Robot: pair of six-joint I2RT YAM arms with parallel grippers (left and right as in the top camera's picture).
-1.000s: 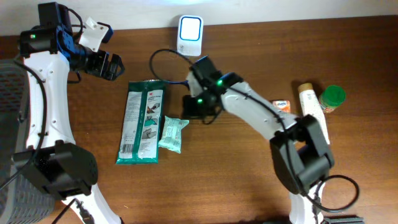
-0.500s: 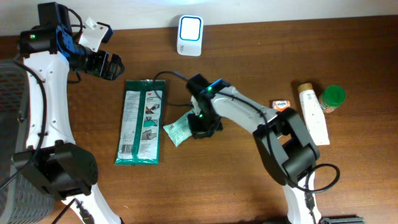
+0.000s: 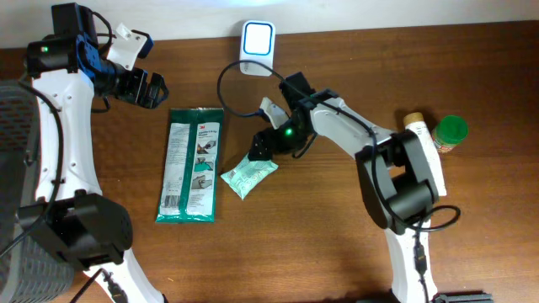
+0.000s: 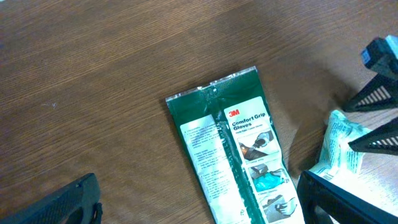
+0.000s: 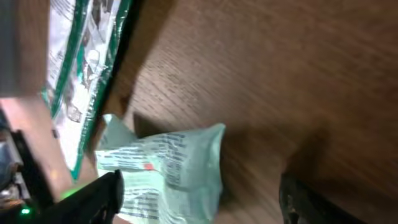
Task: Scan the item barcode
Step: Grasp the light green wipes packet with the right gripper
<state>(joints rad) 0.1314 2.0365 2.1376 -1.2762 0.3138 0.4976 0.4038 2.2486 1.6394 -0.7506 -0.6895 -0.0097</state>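
A small mint-green packet (image 3: 248, 175) with printed text lies flat on the wooden table, just right of a long green glove pack (image 3: 192, 164). My right gripper (image 3: 264, 147) hovers open right above the packet's upper end. In the right wrist view the packet (image 5: 169, 167) rests below the gripper (image 5: 199, 199), closer to the left finger (image 5: 93, 198), and nothing is gripped. The white scanner (image 3: 257, 39) stands at the table's back edge. My left gripper (image 3: 145, 87) hangs open at the far left, above the glove pack (image 4: 236, 155), which its wrist view shows.
An orange box (image 3: 384, 143), a white tube (image 3: 421, 153) and a green-lidded jar (image 3: 450, 133) sit at the right. A grey basket (image 3: 15, 168) stands off the table's left edge. A black cable (image 3: 227, 84) loops near the scanner.
The right gripper, shut on the mint packet a second ago, has opened and moved down and to the right. The packet now lies turned on the table. The left arm has not moved.
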